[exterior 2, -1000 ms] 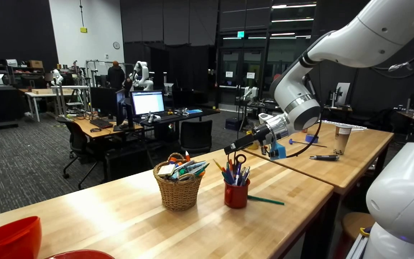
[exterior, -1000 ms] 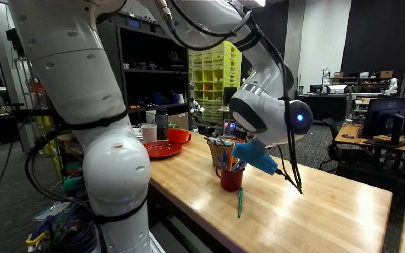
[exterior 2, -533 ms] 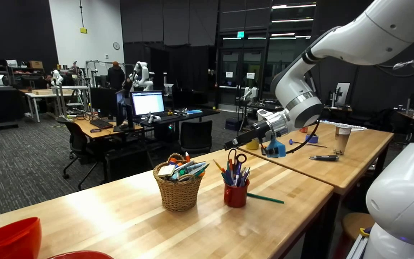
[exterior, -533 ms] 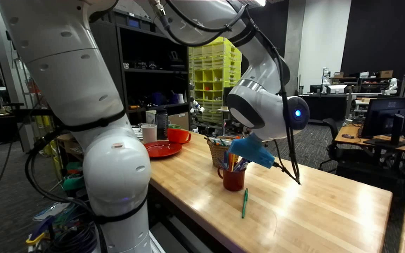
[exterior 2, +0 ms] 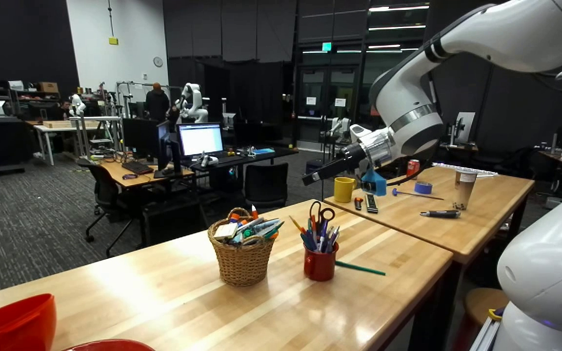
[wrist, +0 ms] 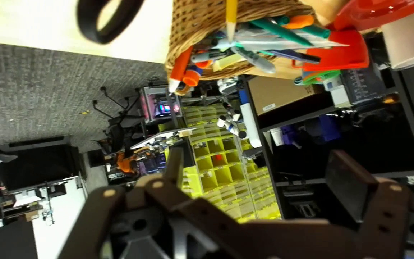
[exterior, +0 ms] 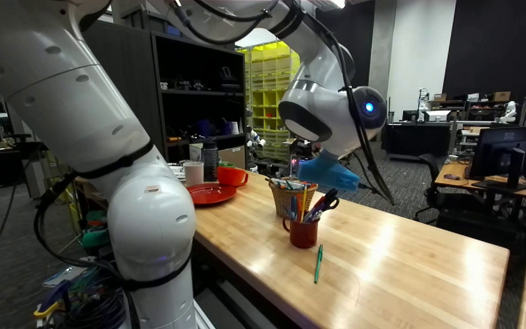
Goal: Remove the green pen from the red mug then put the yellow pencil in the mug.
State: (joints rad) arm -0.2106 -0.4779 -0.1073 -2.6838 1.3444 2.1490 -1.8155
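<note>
Exterior view: the arm (exterior 2: 403, 106) has lifted away from the red mug (exterior 2: 319, 267); both steps look done to me. In an exterior view, the yellow pencil (exterior: 304, 205) stands in that mug; the green pen (exterior: 318, 264) lies on the surface (exterior: 427, 256) just beside. Wrist view: the pincer (wrist: 259, 169) gapes, gripping nothing; scissors (wrist: 87, 23) and basket (wrist: 199, 16) sit near, possible snags.
</note>
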